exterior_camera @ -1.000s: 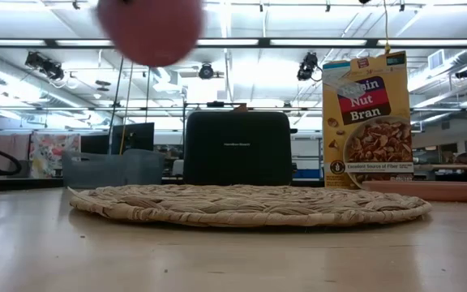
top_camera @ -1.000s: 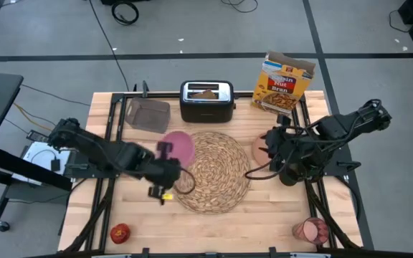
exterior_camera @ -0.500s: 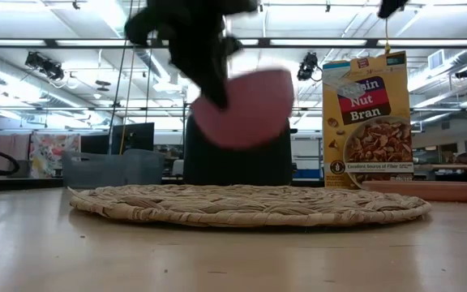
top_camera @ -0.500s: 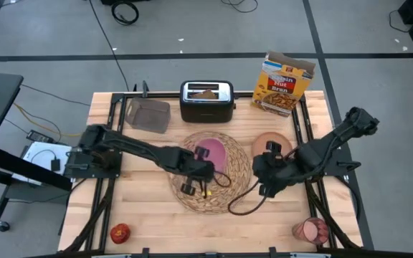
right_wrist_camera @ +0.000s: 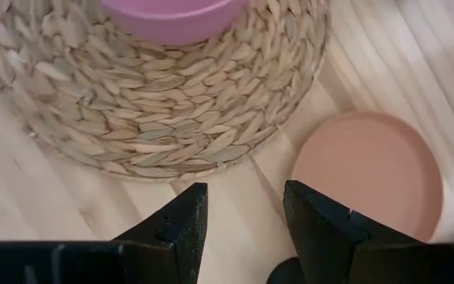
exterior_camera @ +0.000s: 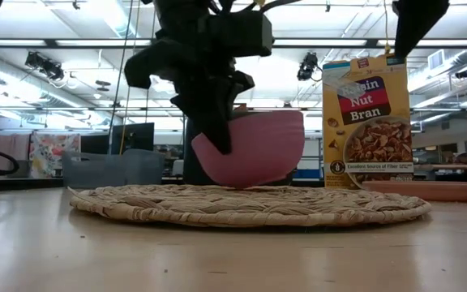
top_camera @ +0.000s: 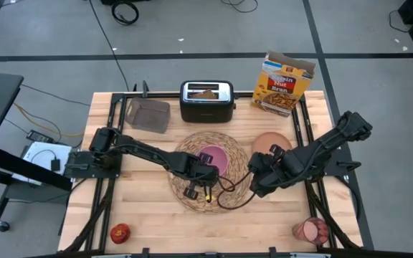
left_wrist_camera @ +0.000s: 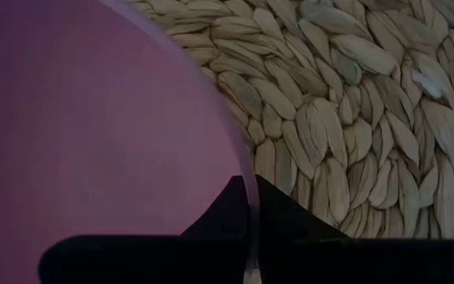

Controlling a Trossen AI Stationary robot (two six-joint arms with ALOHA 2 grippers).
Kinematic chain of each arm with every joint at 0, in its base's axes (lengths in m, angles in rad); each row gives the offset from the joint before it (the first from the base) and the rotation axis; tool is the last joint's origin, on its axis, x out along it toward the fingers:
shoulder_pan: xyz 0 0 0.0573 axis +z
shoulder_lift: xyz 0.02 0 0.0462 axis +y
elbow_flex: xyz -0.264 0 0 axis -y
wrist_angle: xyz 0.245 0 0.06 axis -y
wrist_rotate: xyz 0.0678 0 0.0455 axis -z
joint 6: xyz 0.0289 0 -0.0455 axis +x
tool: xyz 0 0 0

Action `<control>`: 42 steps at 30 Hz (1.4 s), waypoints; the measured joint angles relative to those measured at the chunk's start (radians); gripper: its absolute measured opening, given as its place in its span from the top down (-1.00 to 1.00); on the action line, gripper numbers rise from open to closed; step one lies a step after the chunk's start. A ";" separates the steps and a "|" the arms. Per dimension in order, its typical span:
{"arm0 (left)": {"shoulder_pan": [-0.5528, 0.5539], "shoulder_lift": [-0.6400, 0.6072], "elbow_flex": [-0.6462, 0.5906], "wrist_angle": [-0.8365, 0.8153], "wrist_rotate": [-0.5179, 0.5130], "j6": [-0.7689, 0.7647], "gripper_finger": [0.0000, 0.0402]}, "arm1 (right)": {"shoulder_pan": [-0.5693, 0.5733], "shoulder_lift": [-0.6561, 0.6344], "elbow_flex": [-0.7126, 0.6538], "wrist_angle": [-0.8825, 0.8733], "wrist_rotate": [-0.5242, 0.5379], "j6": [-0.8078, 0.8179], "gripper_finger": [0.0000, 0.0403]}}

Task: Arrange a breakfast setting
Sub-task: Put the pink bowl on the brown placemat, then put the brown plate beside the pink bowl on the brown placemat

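Note:
My left gripper [top_camera: 205,163] is shut on a pink bowl [top_camera: 214,158], holding it over the middle of the round woven placemat [top_camera: 210,172]. In the low view the bowl [exterior_camera: 254,150] hangs tilted, its lowest part right at the mat [exterior_camera: 250,204]; whether it touches I cannot tell. My right gripper [right_wrist_camera: 243,207] stands open over bare wood between the mat's right edge [right_wrist_camera: 172,110] and the salmon-tan plate [right_wrist_camera: 369,170], holding nothing. A toast slice [top_camera: 206,92] sticks up from the toaster [top_camera: 206,102]. A red apple [top_camera: 120,232] and a pinkish cup [top_camera: 312,229] lie near the front edge. My left gripper pinches the bowl's rim [left_wrist_camera: 247,207] on the bowl's near-left side, one finger inside the bowl and one outside. The fingers [exterior_camera: 220,130] slant down from above and from the table's left. The bowl hangs tilted below them, low over the mat.
A yellow cereal box [top_camera: 284,83] stands at the back right, the toaster at the back middle, a grey container [top_camera: 148,115] at the back left. Bare wood lies in front of the mat and at the front middle.
My left gripper has carried the bowl from above the mat's far left edge toward the right and down, over the mat's middle; the bowl is now low and tilted. My right gripper has sunk, turned, and gone toward the mat's right edge, still open.

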 joint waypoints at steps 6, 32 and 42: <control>0.008 0.000 0.000 -0.002 -0.001 -0.021 0.87 | -0.068 -0.004 -0.003 -0.046 -0.076 0.027 0.04; -0.010 -0.294 0.125 -0.427 -0.042 -0.396 0.41 | -0.191 -0.024 -0.236 0.308 -0.192 -0.524 -0.29; -0.026 -0.535 -0.002 -0.116 -0.109 -0.530 0.41 | -0.407 -0.023 -0.403 0.341 -0.368 -0.344 -0.20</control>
